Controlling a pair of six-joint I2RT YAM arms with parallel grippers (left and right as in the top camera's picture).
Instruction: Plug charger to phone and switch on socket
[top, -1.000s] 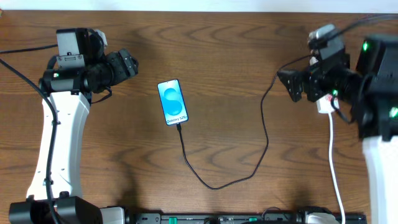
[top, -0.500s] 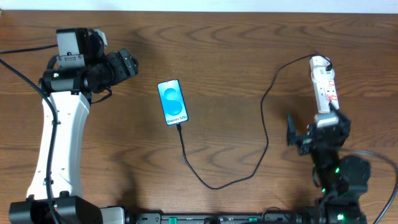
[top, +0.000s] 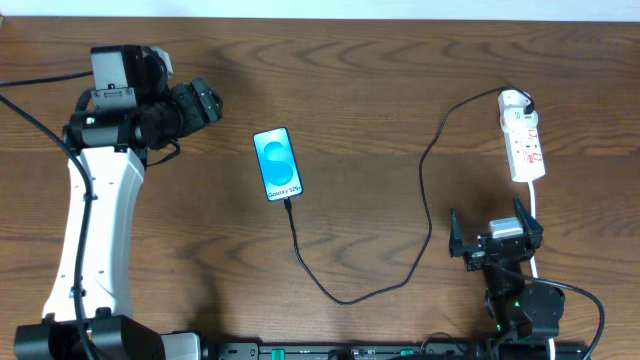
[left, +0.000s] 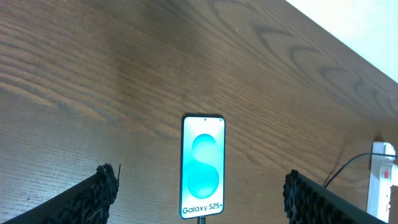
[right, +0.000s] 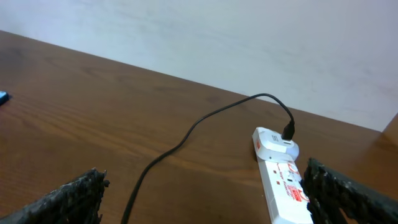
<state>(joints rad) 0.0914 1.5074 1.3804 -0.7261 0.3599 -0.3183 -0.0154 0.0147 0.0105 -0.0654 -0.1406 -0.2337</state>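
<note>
The phone lies face up mid-table, its blue screen lit, and also shows in the left wrist view. The charger cable runs from the phone's bottom edge, loops toward the front and rises to its black plug in the rounded end of the white socket strip. The cable tip sits at the phone's port. My left gripper is open and empty, left of the phone. My right gripper is open and empty, in front of the strip. The right wrist view shows the strip and plug.
The strip's thick white cord runs toward the front edge beside my right arm. The wooden table's far edge meets a pale wall. The cable loop lies near the front edge.
My right arm has pulled back from over the socket strip to the front right of the table, uncovering the strip. The left arm, phone and cable have not moved.
</note>
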